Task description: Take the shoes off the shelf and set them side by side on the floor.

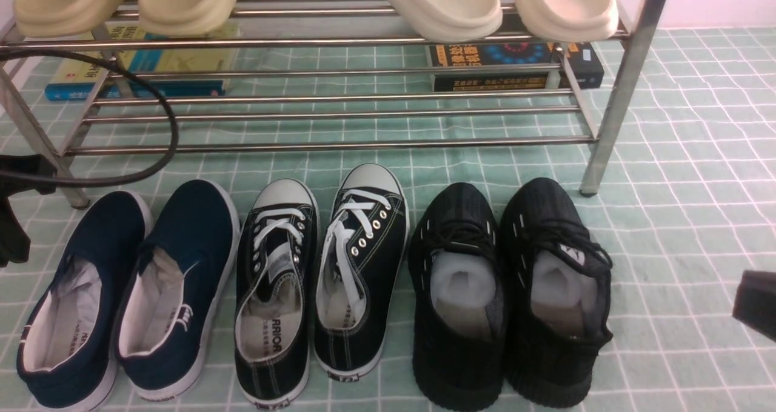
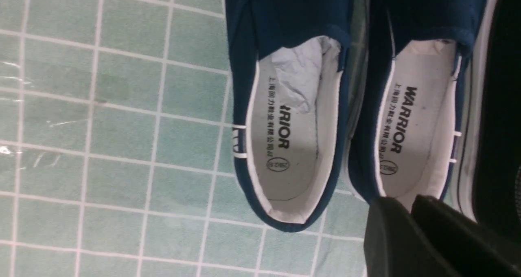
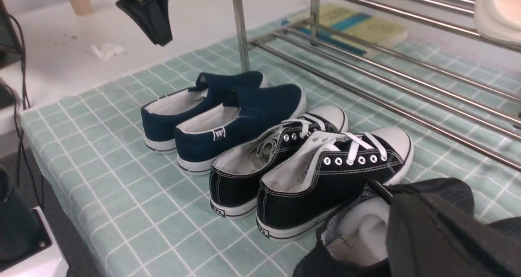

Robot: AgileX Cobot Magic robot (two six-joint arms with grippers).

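Far across the scene stands the shelf (image 1: pixel 621 103); nearer, the canvas sneakers (image 1: pixel 381 279) sit mid-floor, side by side. Right gripper (image 3: pixel 413 199) closed, empty; left gripper (image 2: pixel 411 205) holds nothing, its gap unclear. A low sweep could knock the pair askew!

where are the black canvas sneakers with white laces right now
In the front view, the black canvas sneakers with white laces are on the floor before the shelf, between navy slip-ons and black knit sneakers.

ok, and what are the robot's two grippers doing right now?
Left gripper: holding nothing, can't tell if it's open or closed.
Right gripper: closed, holding nothing.
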